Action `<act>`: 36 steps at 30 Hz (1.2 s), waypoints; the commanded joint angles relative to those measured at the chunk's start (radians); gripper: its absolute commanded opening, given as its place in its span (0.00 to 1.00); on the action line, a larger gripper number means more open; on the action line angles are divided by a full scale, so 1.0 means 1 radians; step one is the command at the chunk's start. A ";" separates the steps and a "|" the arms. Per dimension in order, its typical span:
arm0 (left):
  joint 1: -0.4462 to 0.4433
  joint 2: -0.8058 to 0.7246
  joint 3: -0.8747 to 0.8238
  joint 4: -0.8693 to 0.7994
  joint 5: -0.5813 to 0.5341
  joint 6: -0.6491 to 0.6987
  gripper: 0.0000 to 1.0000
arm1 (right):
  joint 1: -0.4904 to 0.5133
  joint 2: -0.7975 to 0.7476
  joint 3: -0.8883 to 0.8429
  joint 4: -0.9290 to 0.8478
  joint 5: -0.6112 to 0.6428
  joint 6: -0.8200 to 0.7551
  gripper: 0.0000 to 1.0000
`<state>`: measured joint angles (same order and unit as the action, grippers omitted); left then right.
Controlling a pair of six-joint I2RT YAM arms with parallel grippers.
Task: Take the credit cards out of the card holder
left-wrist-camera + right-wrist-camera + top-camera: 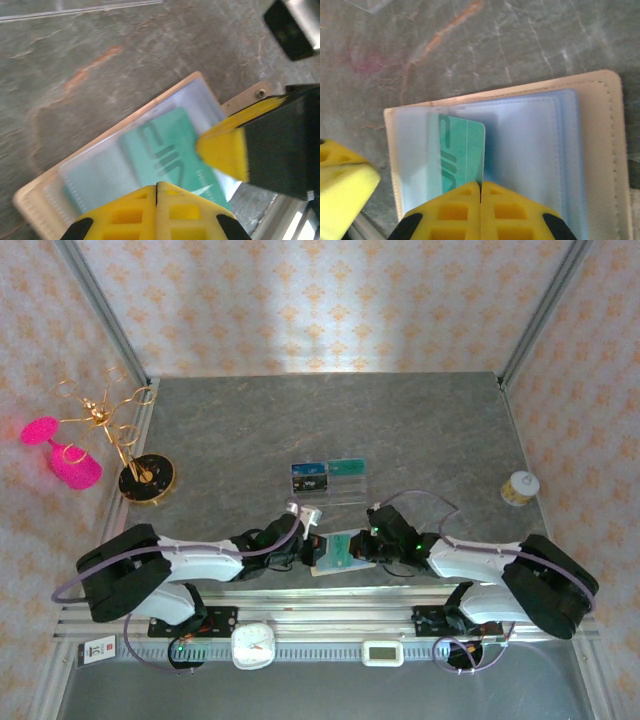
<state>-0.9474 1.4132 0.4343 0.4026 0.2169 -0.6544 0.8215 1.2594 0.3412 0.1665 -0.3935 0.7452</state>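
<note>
Where the card holder (602, 150) lies open on the tabletop (420, 430) between both arms, a teal card (462, 155) sits in one pocket. Its long side faces the right tool (480, 190) (jaws together, tips at the card's near edge). Left tool (156, 189) also closed, over the holder's rim. Clear tray (335, 498) beyond holds two cards (308, 476).

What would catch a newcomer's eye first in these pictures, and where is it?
The open card holder at the near edge of the table, where the left gripper and right gripper meet with jaws shut, a teal card peeking from its slot. Next, the bright pink glass beside a gold wire stand at the left.
</note>
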 commanded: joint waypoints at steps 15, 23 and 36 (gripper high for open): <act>-0.009 0.184 0.019 -0.045 0.050 0.027 0.00 | -0.004 0.068 -0.029 0.101 -0.042 0.008 0.22; -0.003 0.097 -0.002 -0.044 0.007 0.005 0.00 | -0.007 -0.126 -0.013 -0.119 0.156 0.005 0.02; 0.175 -0.292 -0.010 0.309 0.019 -0.110 0.30 | -0.007 -0.359 0.154 -0.030 0.290 -0.030 0.00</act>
<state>-0.7918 1.1568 0.4236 0.5915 0.2283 -0.7315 0.8169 0.9348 0.4213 0.0353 -0.1970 0.7322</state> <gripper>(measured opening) 0.295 0.041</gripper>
